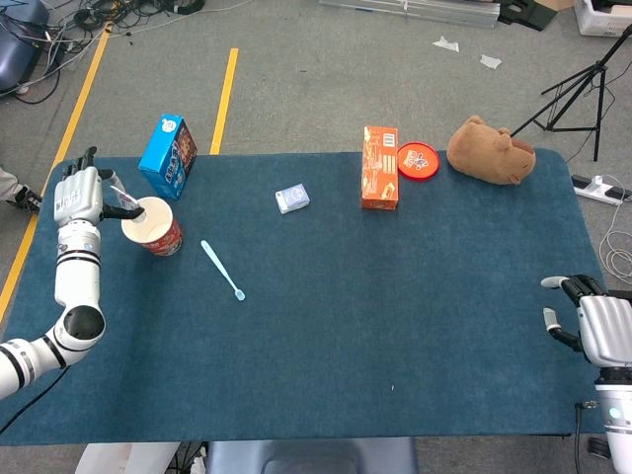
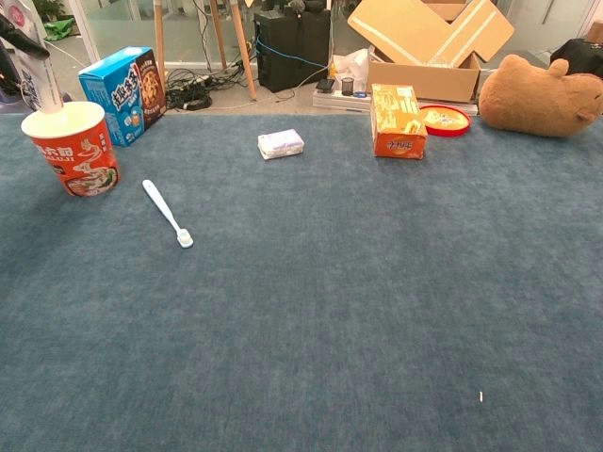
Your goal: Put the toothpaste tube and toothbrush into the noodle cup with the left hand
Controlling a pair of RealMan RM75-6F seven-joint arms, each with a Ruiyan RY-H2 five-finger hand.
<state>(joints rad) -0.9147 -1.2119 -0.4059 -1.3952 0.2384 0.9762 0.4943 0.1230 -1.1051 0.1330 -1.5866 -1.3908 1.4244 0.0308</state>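
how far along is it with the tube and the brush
Nothing is fully done. The left hand holds the tube with its lower end in the cup, not released. The brush lies on the table, left to do.

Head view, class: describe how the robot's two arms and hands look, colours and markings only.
Left arm: white segments, black bands, a black ball-like joint. Left hand: grey-silver back, dark fingers. Right hand: same grey-silver with black fingers, above a white wrist section.

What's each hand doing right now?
Left hand: holds the toothpaste tube, its lower end in the noodle cup.
Right hand: open, holds nothing.
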